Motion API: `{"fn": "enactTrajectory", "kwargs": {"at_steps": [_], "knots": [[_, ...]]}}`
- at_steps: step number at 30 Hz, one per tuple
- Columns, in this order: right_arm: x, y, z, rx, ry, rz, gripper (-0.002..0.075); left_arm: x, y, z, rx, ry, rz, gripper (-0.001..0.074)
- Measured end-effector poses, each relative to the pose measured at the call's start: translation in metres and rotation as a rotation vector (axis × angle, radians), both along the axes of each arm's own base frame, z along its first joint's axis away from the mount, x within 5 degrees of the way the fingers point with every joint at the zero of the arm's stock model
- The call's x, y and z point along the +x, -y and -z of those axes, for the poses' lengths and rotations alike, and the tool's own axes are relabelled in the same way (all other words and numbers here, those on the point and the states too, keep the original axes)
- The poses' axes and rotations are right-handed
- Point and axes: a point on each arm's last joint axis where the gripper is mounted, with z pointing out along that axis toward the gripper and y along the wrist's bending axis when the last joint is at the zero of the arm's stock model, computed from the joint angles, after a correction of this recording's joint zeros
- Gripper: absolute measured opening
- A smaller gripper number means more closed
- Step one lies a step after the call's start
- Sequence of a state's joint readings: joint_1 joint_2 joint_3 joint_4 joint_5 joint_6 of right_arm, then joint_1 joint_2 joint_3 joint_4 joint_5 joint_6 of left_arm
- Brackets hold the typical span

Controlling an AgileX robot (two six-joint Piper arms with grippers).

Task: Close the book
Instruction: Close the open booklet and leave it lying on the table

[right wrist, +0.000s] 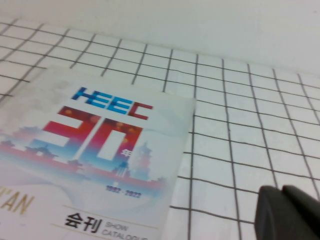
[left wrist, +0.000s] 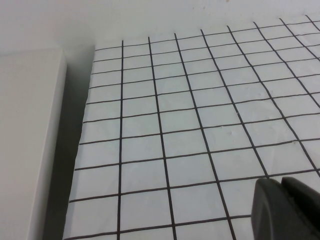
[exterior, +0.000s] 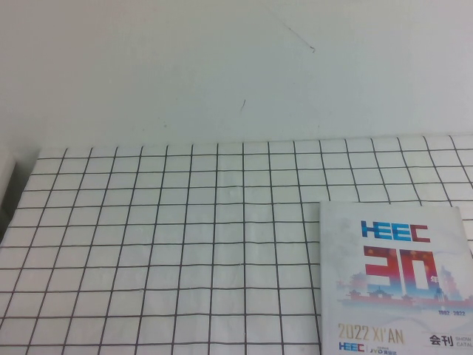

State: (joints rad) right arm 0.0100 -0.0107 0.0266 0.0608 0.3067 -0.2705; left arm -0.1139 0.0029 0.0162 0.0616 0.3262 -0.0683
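Seen from above, the book lies closed, cover up, on the checked cloth; by the left wrist, the left gripper, fingers together and empty, hangs over bare cloth with no book nearby; by the right wrist, the right gripper, likewise pinched empty, hovers beside the book, probably clear because closing looks done.

White surface w/ thin black grid. Plain white wall behind. Pale grey-white book cover: blue+red "HEEC", big red-blue "30", gold "2022 XI'AN", black chars at btm. Matt black left claw, low over bare grid. Black right claw too, just beside book.
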Motion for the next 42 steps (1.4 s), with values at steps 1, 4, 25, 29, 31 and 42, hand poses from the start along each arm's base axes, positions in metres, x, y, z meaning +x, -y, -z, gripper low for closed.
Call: {"fn": "enactTrajectory", "kwargs": {"at_steps": [1,4,25,29,31,42], "knots": [[0.0,0.0007,0.0,-0.011,0.0,0.007,-0.0003,0.0,0.0,0.0,0.0,0.0,0.0,-0.0004],[-0.0004,0.0016,0.0014,-0.029,-0.015,0.015,-0.0003,0.0,0.0,0.0,0.0,0.0,0.0,-0.0004],[-0.0014,0.0017,0.0021,-0.036,-0.041,0.013,-0.0003,0.0,0.0,0.0,-0.004,0.0,-0.001,-0.0004],[-0.0014,0.0017,0.0021,-0.036,-0.041,0.013,-0.0003,0.0,0.0,0.0,-0.004,0.0,-0.001,-0.0004],[-0.0014,0.0017,0.0021,-0.036,-0.041,0.013,-0.0003,0.0,0.0,0.0,-0.004,0.0,-0.001,-0.0004],[-0.0014,0.0017,0.0021,-0.036,-0.041,0.013,-0.0003,0.0,0.0,0.0,-0.004,0.0,-0.001,-0.0004]]}}
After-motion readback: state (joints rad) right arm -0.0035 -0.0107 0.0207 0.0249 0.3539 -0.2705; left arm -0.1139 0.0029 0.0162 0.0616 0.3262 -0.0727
